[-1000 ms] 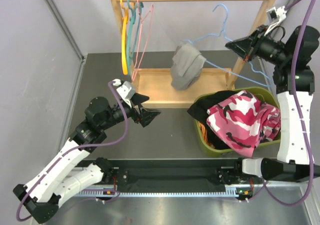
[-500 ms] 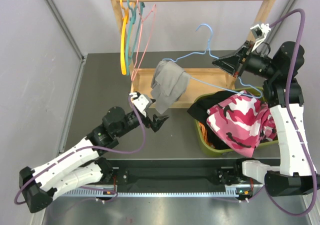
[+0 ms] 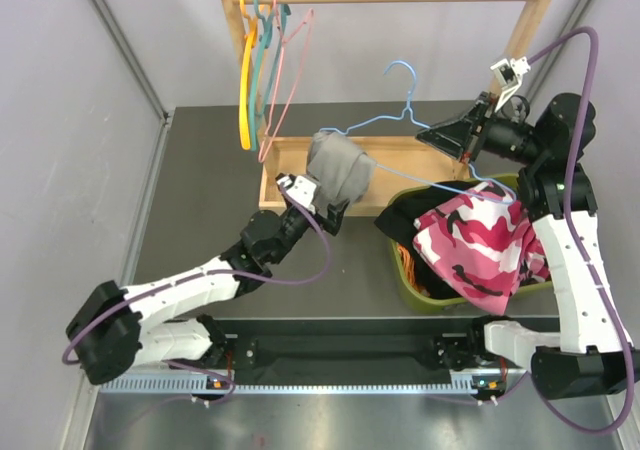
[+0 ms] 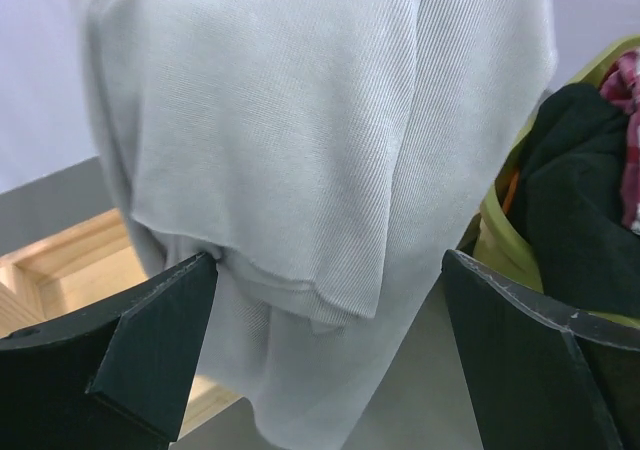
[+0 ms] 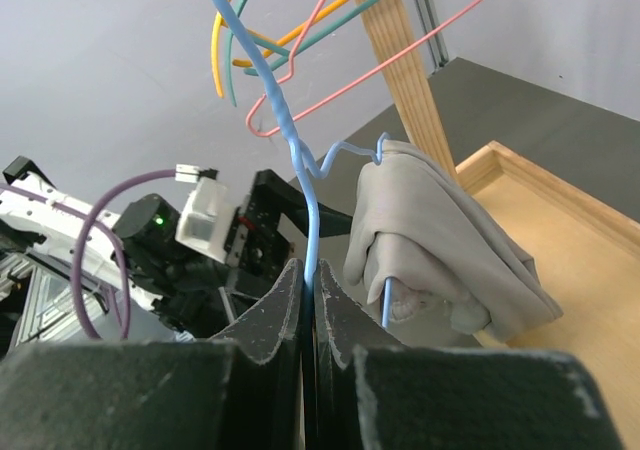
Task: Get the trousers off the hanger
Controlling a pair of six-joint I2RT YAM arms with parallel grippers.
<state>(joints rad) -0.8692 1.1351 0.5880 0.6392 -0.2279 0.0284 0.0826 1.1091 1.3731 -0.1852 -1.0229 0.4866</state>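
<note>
Nearest the arms, a green basket (image 3: 400,270) holds pink camouflage trousers (image 3: 480,240) over black trousers (image 3: 405,215). Farther in, the left gripper (image 4: 330,270) gapes wide, its fingers flanking the grey trousers (image 3: 338,168). These drape over a blue hanger (image 5: 308,225), whose wire the right gripper (image 5: 310,280) pinches tight.

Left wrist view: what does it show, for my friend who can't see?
Soft plain grey cloth trousers hang close, framed by the open black left gripper. A yellow-green plastic bin holding black cloth sits at right.

Bright, even light, soft shadows; right hand (image 5: 310,276) blurred close up
</note>
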